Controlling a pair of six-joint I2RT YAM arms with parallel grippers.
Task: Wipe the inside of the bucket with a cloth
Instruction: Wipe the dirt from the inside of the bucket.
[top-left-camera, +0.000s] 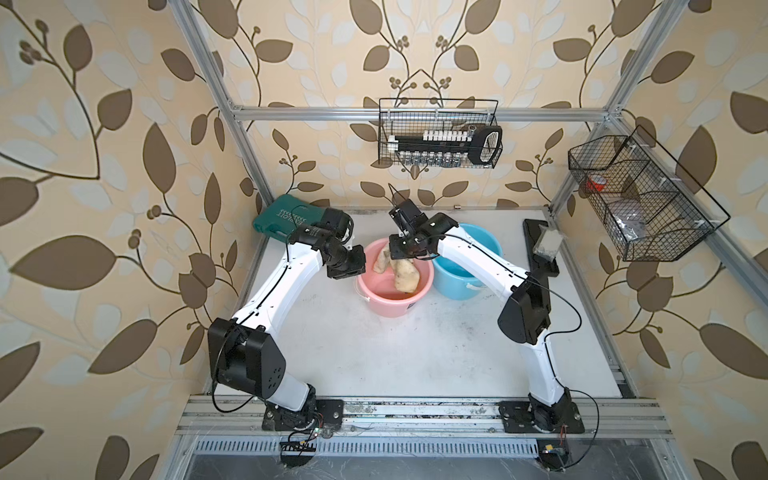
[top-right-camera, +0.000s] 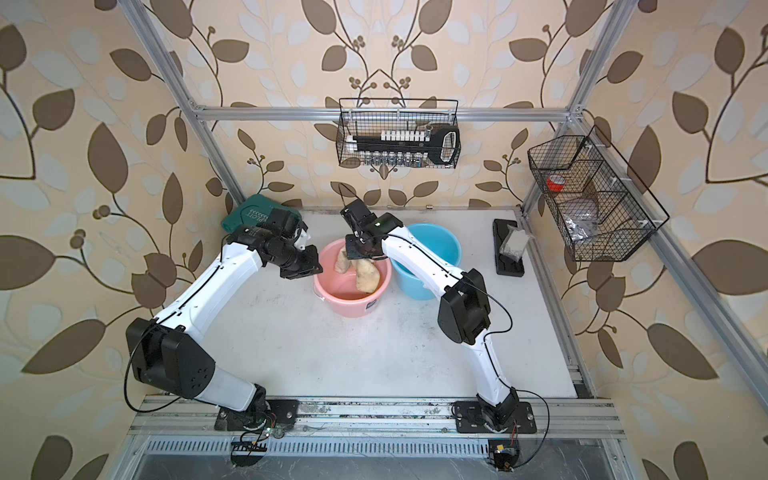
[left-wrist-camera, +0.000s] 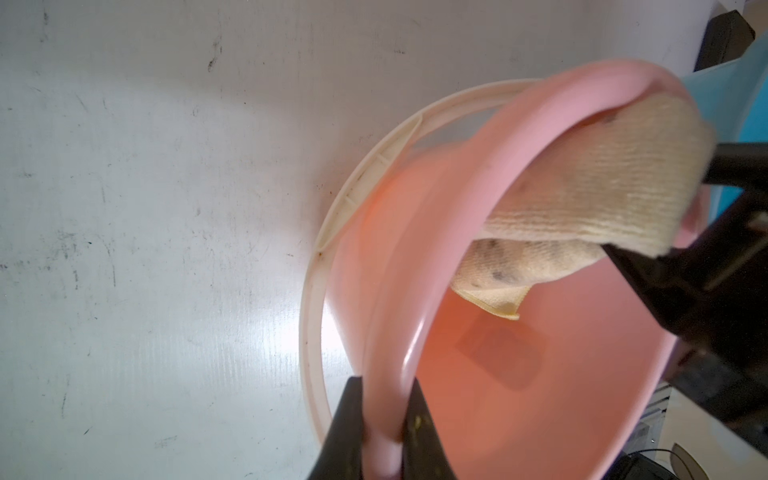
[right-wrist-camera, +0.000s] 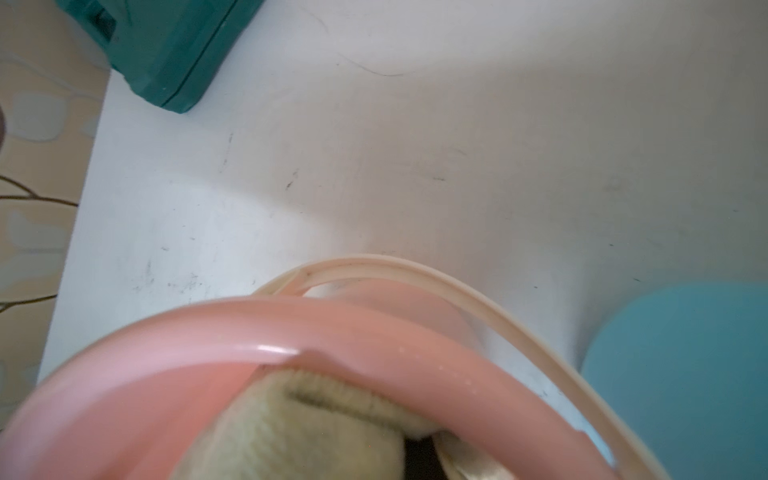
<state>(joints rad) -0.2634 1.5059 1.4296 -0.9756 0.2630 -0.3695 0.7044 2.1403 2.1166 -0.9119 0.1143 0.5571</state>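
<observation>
White tabletop (top-left-camera: 374, 353), cloth (top-left-camera: 405, 276) pinched in right claw (top-left-camera: 409, 254) (inside bucket (top-left-camera: 376, 305))

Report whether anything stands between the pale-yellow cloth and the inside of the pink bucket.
Nothing visible does. The pale-yellow speckled terry cloth, held by the right claw, hangs inside the round pink plastic bucket, against its inner wall below the rim. The left claw pinches the rim, apart from the cloth.

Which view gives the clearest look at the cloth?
The left wrist view: the cloth is close and sharp, with its ribbed weave, dark specks and hanging corner visible inside the pink bucket. Both top views show the cloth small and distant. The right wrist view shows only a blurred patch.
</observation>
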